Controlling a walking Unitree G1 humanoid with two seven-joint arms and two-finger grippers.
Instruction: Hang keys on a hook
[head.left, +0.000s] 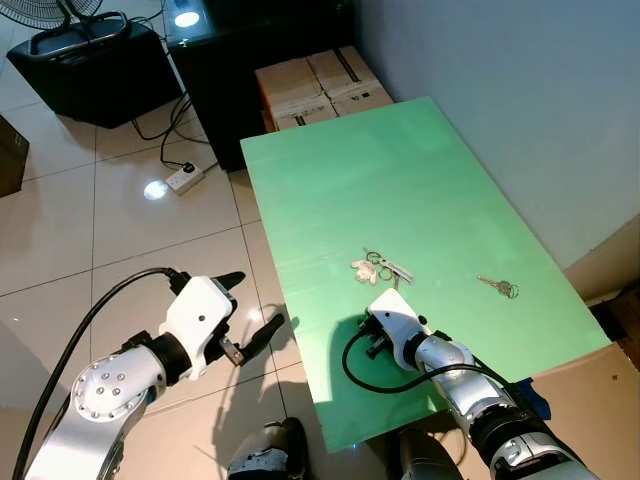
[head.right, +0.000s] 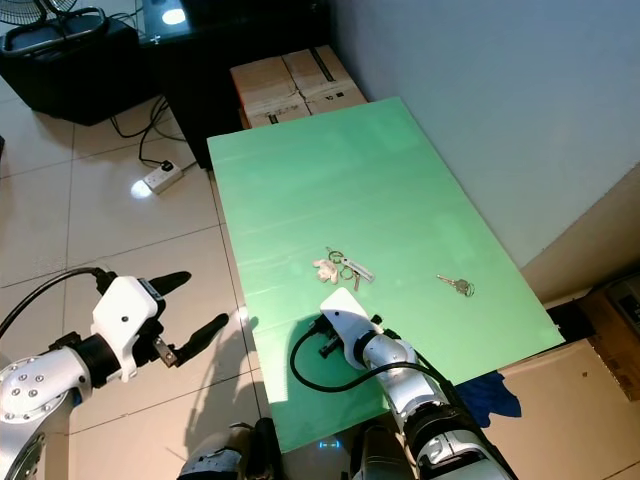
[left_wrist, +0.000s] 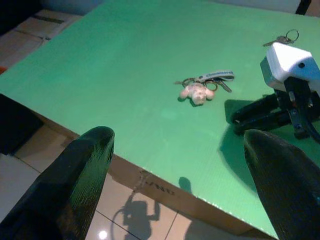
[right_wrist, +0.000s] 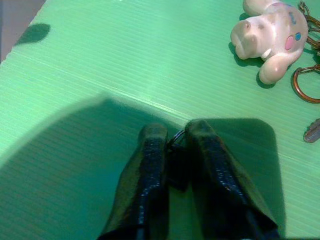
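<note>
On the green table (head.left: 380, 170) lies a bunch of keys with a pale plastic toy and a strap (head.left: 377, 268), also in the left wrist view (left_wrist: 202, 89). A second small key set (head.left: 498, 287) lies further right. My right gripper (right_wrist: 175, 132) rests low on the table just short of the toy bunch, its fingers (left_wrist: 252, 112) shut. A small dark loop shows between the tips, too unclear to name. Over the floor left of the table, my left gripper (head.left: 260, 300) is open and holds nothing.
Cardboard boxes (head.left: 320, 85) and a dark cabinet (head.left: 230, 60) stand beyond the table's far end. A power strip (head.left: 185, 178) and cables lie on the tiled floor. The wall (head.left: 520, 90) runs along the table's right side. Brown cardboard (head.left: 590, 400) sits at the near right.
</note>
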